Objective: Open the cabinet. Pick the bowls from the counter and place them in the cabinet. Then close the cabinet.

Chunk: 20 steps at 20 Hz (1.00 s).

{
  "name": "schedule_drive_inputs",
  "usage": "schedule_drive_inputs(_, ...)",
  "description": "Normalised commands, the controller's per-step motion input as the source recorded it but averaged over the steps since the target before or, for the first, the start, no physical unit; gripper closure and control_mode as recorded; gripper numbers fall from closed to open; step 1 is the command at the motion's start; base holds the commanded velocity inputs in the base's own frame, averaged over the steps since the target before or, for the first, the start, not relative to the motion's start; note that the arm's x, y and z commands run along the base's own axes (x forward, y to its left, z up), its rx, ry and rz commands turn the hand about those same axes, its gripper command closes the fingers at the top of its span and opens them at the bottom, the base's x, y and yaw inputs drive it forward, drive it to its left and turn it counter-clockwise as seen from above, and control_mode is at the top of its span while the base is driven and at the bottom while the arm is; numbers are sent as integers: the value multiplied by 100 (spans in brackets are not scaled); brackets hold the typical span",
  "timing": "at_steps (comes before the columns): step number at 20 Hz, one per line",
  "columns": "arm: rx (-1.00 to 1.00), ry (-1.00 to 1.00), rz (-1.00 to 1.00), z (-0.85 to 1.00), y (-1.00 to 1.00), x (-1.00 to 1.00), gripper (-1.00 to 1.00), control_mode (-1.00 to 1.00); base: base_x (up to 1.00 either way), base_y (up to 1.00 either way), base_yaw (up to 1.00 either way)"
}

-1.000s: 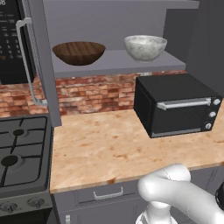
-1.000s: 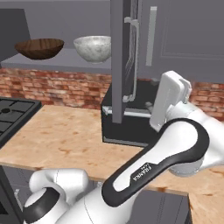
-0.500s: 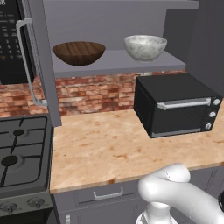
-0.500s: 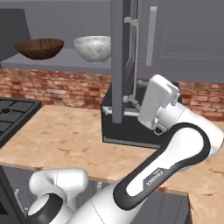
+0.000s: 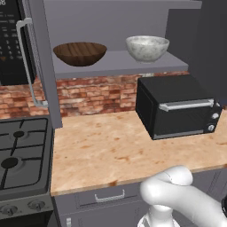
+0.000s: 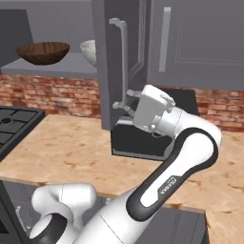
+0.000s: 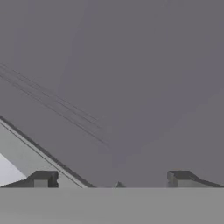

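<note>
grey cabinet (image 6: 119,62) door stands open; pincer (image 6: 125,106) spread wide at its handle (image 6: 121,64), gripping nothing.

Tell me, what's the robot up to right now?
Tool open, at the right cabinet door's handle. Both bowls, wooden and marble, on the cabinet shelf. Doors open.

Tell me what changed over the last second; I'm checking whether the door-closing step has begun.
The hand swung leftward in the right base view, from beside the toaster oven up to the open cabinet door, near the lower end of its bar handle. Its jaws stand open, gripping nothing. The wooden bowl and marble bowl stayed on the cabinet shelf; the doors remain open.
</note>
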Motion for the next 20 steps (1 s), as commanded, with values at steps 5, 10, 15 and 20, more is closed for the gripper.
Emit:
schedule_drive_inputs(5, -9, -16, 13, 2, 76, -12, -100, -100, 0, 0, 0)
schedule_drive_inputs(10, -2, -3, 4, 8, 59, 0, -100, -100, 0, 0, 0)
schedule_drive_inputs(15, 0, 0, 1, 9, 42, 0, -100, -100, 0, 0, 0)
schedule_drive_inputs(20, 0, 0, 0, 1, 21, 0, -100, -100, 0, 0, 0)
